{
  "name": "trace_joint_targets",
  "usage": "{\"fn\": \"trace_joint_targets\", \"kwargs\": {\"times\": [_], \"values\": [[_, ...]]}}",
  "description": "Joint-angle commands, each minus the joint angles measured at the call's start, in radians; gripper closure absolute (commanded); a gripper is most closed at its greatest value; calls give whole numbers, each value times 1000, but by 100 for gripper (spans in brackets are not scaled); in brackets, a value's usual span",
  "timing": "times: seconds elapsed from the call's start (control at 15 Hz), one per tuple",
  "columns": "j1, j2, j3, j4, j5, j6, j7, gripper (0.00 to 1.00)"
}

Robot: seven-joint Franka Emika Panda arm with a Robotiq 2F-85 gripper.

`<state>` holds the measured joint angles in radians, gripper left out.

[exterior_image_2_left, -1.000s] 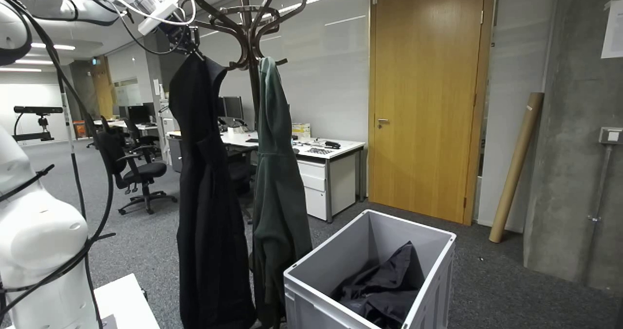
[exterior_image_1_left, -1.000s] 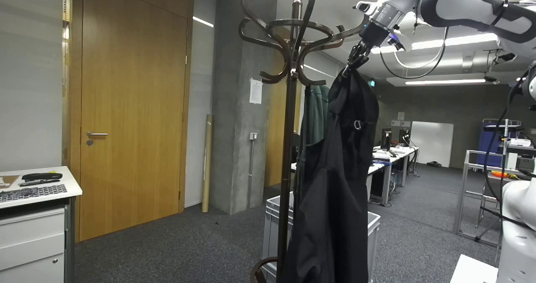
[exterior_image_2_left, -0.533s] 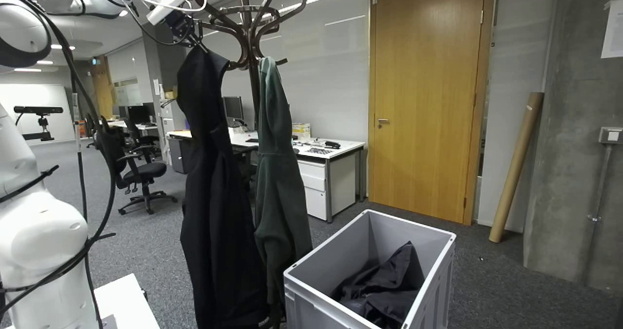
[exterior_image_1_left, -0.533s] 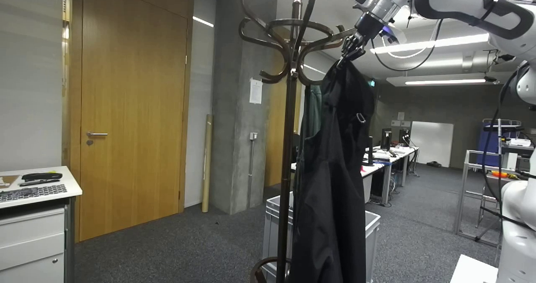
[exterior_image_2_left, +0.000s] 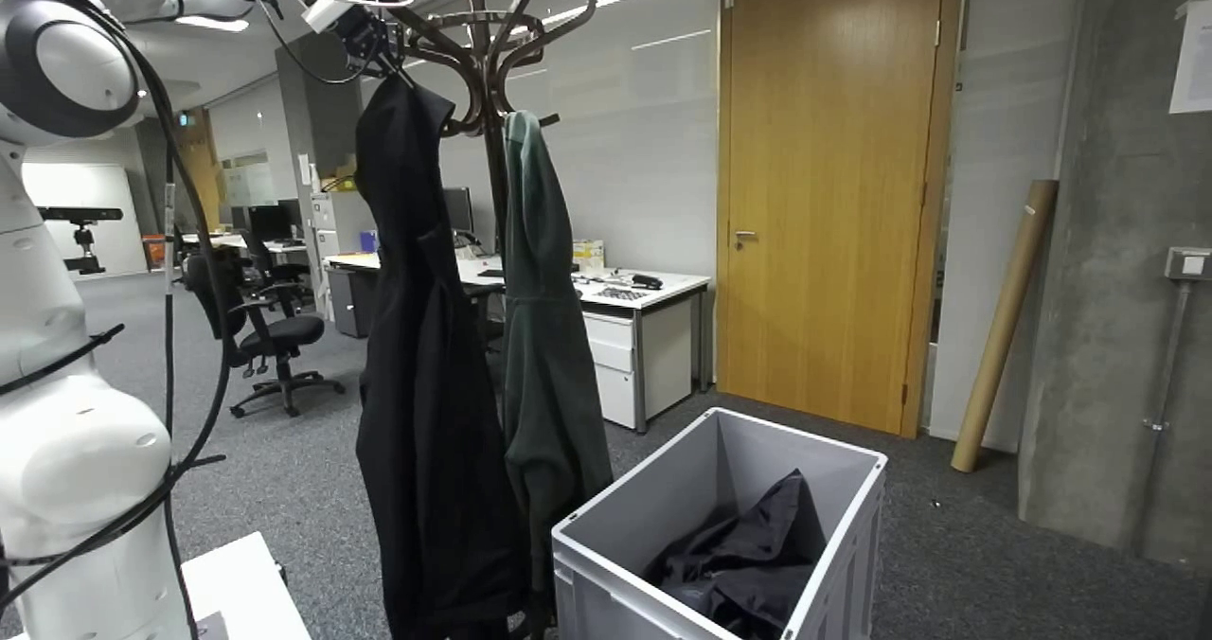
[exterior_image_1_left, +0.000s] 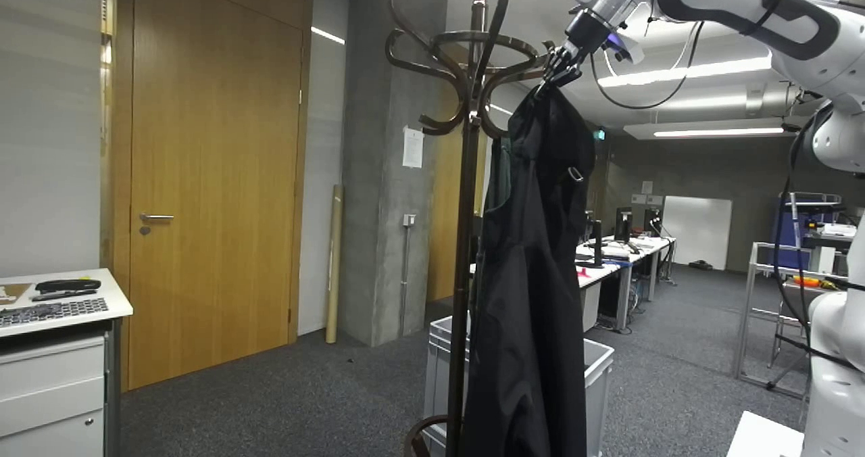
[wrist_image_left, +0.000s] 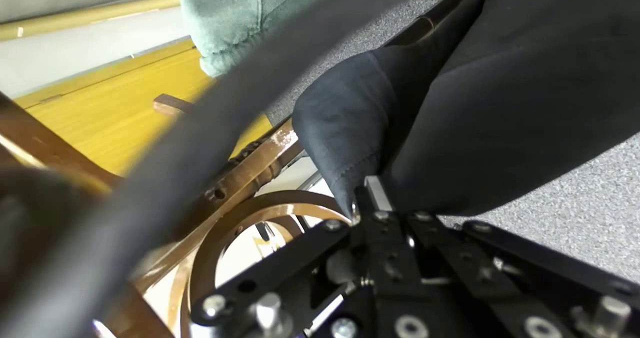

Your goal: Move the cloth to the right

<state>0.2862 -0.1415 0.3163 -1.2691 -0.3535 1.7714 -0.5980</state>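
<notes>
The cloth, a long black coat, hangs in wide folds beside the coat stand in both exterior views [exterior_image_1_left: 534, 288] [exterior_image_2_left: 426, 365]. Its lower end runs out of frame in an exterior view. My gripper [exterior_image_1_left: 542, 90] is shut on the coat's top edge and holds it up near the stand's lower hooks; the gripper also shows in an exterior view [exterior_image_2_left: 405, 78]. In the wrist view the gripper [wrist_image_left: 382, 193] has its fingers close together, and the coat [wrist_image_left: 500, 103] drapes down from them. The fabric between the fingertips is mostly hidden.
The dark wooden coat stand [exterior_image_1_left: 466, 241] has curved hooks [exterior_image_2_left: 511, 53] right beside the gripper. A grey-green garment [exterior_image_2_left: 549, 365] hangs on it next to the coat. A grey crate [exterior_image_2_left: 795, 432] holding dark fabric [exterior_image_2_left: 748, 555] stands below. A blurred dark band [wrist_image_left: 210, 113] crosses the wrist view.
My gripper has risen and moved closer to the coat stand, carrying the coat with it. The coat now hides more of the grey-green garment in an exterior view.
</notes>
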Motion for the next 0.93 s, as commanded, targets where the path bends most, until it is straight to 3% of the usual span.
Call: {"fn": "trace_joint_targets", "kwargs": {"times": [0.0, 0.87], "values": [[-5, 43, -10, 112, 1, -10, -62, 100], [-9, 38, -97, 64, 169, -17, -166, 100]]}}
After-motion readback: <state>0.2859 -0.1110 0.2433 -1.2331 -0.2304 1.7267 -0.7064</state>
